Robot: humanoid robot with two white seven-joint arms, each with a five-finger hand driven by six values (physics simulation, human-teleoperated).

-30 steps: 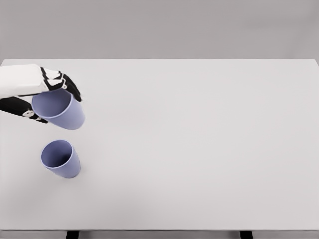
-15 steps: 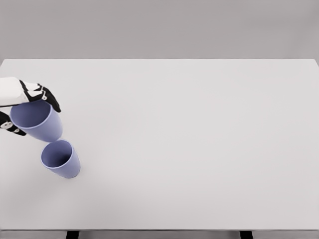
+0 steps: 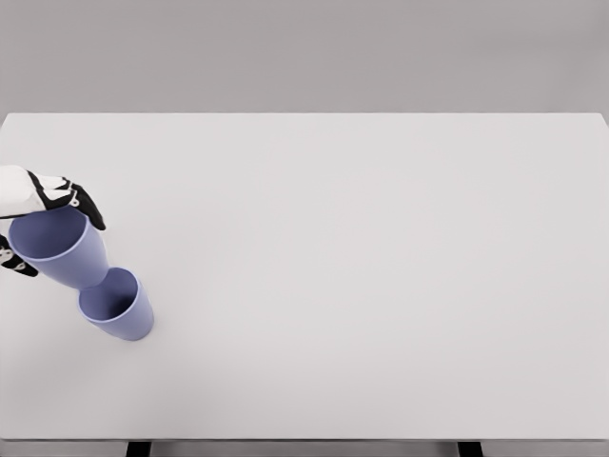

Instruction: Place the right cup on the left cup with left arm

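Head view shows the left hand at the far left edge of the counter, its dark fingers wrapped around the rim of the held cup, which it carries tilted with the opening turned up toward the camera. Compared with a second ago, this cup has travelled leftward and downward: it was then well apart from the standing cup, directly above it, and half a second ago it hung just above it. Now the held cup's base overlaps the far rim of the standing cup, so the two look to be touching or nearly so; contact cannot be confirmed from this angle. By that judgement the carry is almost done and what remains is to centre the base over the open mouth, lower it in and let go. The base sits off-centre toward the back-left, so a straight descent could catch the rim and tip the lower cup.

Counted: two purple cups, one hand in view. The right arm does not appear.
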